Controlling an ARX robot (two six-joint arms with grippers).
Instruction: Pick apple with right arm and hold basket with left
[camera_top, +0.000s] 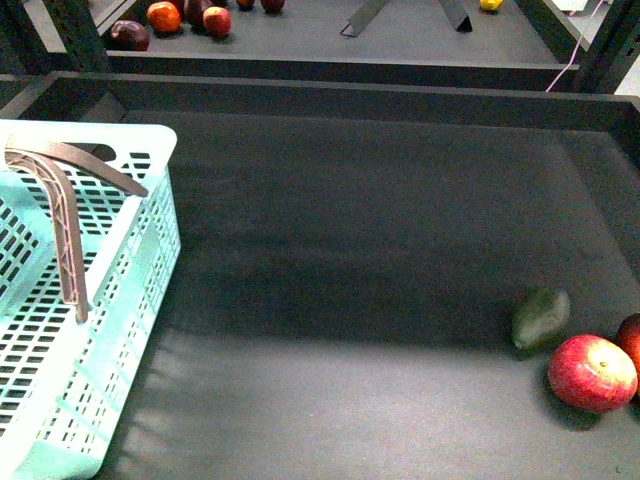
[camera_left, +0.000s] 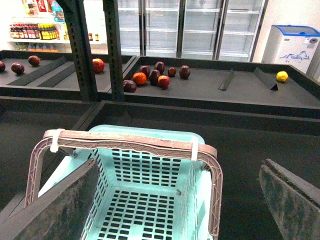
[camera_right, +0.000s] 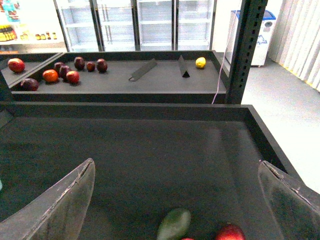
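1. The left gripper (camera_left: 180, 167) is seen over the basket (camera_left: 150, 131) with its jaws spread wide and nothing pinched between them.
2. The right gripper (camera_right: 176, 165) is likewise seen with its jaws spread wide and empty, above the dark tray floor (camera_right: 150, 150).
3. One basket (camera_top: 140, 270) is counted: pale mint plastic with slotted walls, set at the near left of the tray. Two brown ribbed handles (camera_top: 70, 230) are raised over it.
4. One apple (camera_top: 592, 373) is found at the near right of the tray, well apart from the basket. It is round and red, finely speckled, with a paler yellow-orange patch on top. It lies untouched by either gripper.
5. One dull green oval fruit (camera_top: 541, 318) is seen just beside the apple, and one further red fruit (camera_top: 632, 340) is cut off by the right edge.
6. On the far shelf (camera_right: 150, 85), a cluster of eight red, dark and orange fruits (camera_right: 73, 76) is counted, with one yellow fruit (camera_right: 200, 62) and two dark dividers (camera_right: 142, 69) well apart from them.
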